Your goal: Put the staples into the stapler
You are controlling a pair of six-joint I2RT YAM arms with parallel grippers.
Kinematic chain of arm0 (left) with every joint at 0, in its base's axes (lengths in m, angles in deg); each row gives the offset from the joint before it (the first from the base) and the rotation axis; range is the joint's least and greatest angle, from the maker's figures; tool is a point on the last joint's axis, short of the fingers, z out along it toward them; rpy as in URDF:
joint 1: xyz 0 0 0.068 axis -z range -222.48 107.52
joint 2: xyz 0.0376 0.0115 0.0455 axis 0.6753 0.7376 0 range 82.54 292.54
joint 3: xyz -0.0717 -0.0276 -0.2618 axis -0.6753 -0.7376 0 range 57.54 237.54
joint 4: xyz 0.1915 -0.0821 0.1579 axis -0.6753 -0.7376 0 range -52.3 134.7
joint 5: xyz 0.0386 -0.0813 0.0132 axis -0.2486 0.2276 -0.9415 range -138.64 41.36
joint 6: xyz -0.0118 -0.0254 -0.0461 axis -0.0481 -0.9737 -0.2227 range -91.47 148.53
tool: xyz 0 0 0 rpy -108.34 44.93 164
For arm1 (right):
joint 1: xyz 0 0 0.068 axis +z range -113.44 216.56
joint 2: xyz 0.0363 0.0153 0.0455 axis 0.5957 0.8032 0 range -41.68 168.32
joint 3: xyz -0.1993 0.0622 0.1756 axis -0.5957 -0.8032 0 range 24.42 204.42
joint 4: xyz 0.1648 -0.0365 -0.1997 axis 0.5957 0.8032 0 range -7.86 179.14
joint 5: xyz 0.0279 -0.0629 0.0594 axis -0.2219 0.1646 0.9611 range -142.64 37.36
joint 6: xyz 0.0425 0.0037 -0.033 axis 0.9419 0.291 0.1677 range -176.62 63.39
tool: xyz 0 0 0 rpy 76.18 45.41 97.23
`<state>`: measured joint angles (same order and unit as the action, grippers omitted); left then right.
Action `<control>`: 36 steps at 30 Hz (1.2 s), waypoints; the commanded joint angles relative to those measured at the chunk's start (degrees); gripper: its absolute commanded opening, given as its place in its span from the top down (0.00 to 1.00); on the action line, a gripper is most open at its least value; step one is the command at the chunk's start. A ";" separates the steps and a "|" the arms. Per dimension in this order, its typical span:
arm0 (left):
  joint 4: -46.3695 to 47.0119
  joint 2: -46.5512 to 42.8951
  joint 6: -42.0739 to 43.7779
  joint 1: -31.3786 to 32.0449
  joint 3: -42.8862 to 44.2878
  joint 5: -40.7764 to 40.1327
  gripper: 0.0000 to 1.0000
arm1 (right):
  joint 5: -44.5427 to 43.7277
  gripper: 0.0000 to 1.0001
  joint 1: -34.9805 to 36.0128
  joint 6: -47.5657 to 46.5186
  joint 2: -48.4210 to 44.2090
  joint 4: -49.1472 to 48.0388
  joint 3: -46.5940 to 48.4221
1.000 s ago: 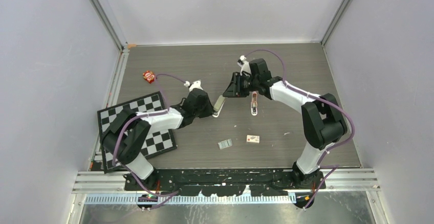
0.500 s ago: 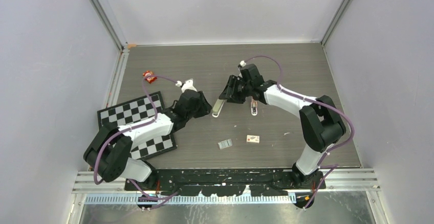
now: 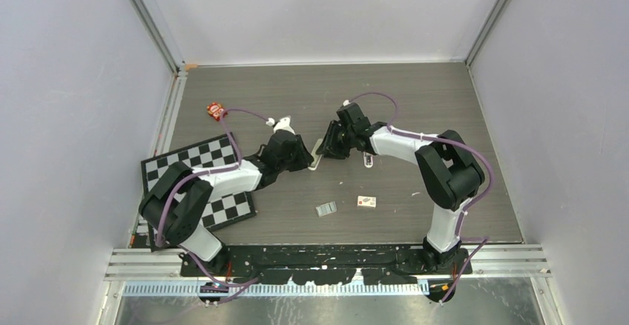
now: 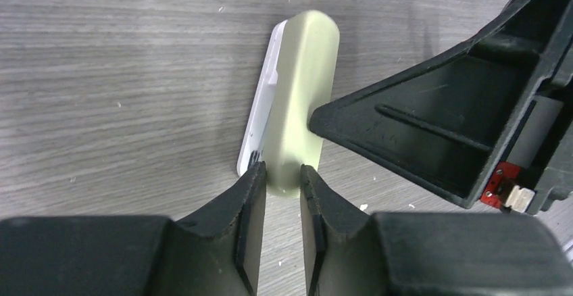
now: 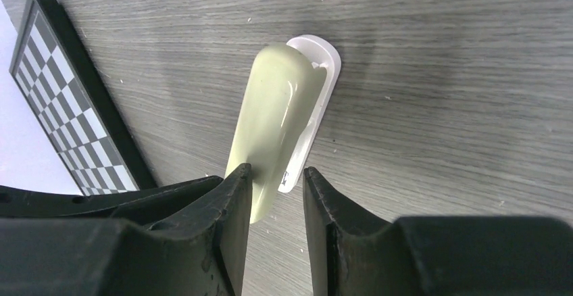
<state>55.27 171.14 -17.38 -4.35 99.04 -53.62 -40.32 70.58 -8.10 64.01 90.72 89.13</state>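
Observation:
The pale beige-green stapler [image 3: 317,153] lies on its white base at the table's middle. In the left wrist view my left gripper [image 4: 282,171] is shut on the near end of the stapler [image 4: 301,86]. My right gripper [image 5: 275,174] is open around the stapler's other end [image 5: 277,117]: one finger touches its side, the other stands apart from it. The right gripper's finger [image 4: 419,130] also shows in the left wrist view, pressed against the stapler. The staples [image 3: 325,208], a small silvery-grey block, lie loose nearer the arms' bases.
A pink stapler-like object [image 3: 367,159] lies just right of the right gripper. A small white and red box [image 3: 366,202] lies beside the staples. A checkerboard [image 3: 194,182] sits at the left, partly under the left arm. A red object [image 3: 215,110] lies at the far left.
My right gripper has moved down and left onto the stapler's far end. The left arm has shifted its pose while its gripper stays at the stapler.

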 commanded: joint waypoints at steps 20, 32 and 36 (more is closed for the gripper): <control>1.28 -2.12 -0.77 0.11 -6.98 -1.52 0.79 | -2.98 0.65 0.69 -4.85 -2.81 1.85 -1.75; -22.93 -25.17 8.88 0.15 2.10 -5.98 0.53 | -13.16 0.36 5.03 -12.29 -23.36 20.54 -0.36; -29.05 -32.04 9.70 0.08 2.12 -2.37 0.50 | -19.72 0.37 10.84 -11.68 -29.61 23.40 -3.13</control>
<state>35.75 144.19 -10.71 -4.35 99.76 -57.99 -51.88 76.37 -18.70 39.96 108.40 88.34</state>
